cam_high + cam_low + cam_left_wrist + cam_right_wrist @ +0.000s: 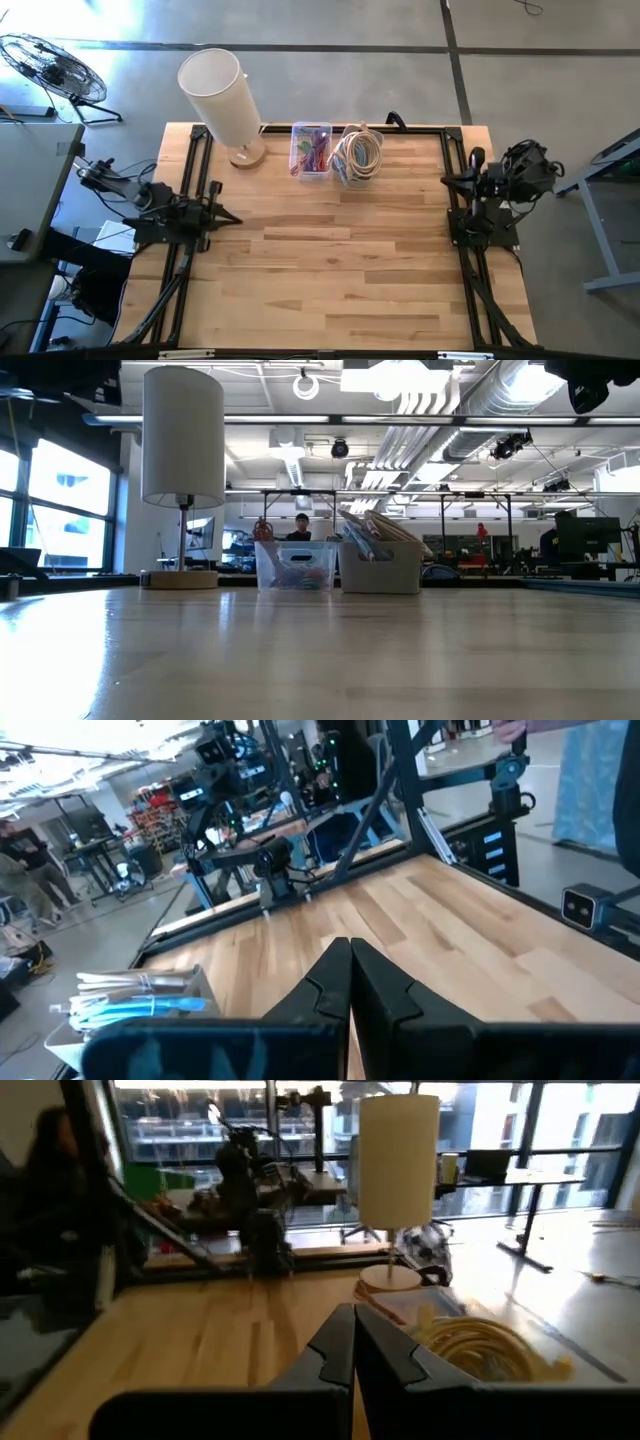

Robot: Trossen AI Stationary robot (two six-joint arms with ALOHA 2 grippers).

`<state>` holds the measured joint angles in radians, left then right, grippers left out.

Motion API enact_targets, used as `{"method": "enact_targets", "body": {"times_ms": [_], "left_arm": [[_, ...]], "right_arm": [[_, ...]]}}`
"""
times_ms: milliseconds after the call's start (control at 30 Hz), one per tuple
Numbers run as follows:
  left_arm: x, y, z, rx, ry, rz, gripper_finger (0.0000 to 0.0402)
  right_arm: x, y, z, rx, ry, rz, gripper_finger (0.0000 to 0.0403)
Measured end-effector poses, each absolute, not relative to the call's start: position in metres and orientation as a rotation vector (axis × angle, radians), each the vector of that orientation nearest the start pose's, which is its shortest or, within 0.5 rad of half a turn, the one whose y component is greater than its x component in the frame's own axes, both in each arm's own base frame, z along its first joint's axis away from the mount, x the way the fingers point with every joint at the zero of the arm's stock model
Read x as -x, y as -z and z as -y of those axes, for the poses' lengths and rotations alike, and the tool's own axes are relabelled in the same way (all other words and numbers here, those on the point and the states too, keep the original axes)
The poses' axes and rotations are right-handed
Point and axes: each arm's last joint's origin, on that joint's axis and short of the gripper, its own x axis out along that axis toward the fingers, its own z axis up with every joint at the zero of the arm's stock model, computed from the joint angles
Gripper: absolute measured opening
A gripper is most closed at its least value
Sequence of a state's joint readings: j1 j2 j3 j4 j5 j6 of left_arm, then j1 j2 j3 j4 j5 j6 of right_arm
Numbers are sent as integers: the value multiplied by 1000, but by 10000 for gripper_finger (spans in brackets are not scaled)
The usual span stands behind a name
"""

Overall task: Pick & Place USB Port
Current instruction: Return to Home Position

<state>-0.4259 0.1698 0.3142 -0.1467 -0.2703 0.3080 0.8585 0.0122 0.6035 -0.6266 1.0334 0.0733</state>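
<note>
No USB port can be made out in any view. A clear bin [311,150] of colourful small parts and a bin of coiled pale cables [358,155] stand side by side on their bases at the table's far edge, also seen in the low view as the clear bin [295,565] and the cable bin [380,560]. My left gripper [234,219] is shut and level over the table's left side, holding nothing [350,958]. My right gripper [446,180] is shut and level at the right side, also holding nothing [353,1322].
A white-shaded lamp [222,98] on a round wooden base [246,155] stands left of the bins. Black frame rails [196,170] run along the table's left, far and right sides. The bare wooden tabletop [340,270] lies between the arms.
</note>
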Motion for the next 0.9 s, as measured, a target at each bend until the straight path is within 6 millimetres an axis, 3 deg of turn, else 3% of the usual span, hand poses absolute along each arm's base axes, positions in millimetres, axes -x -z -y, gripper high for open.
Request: {"method": "enact_targets", "body": {"times_ms": [367,900], "left_arm": [[-96,-200,36,-263,162,72,0],[-98,-182,39,-231,224,122,0]], "right_arm": [[-42,-262,-12,-88,134,-3,0],[-54,-230,-25,-122,133,-40,0]]}}
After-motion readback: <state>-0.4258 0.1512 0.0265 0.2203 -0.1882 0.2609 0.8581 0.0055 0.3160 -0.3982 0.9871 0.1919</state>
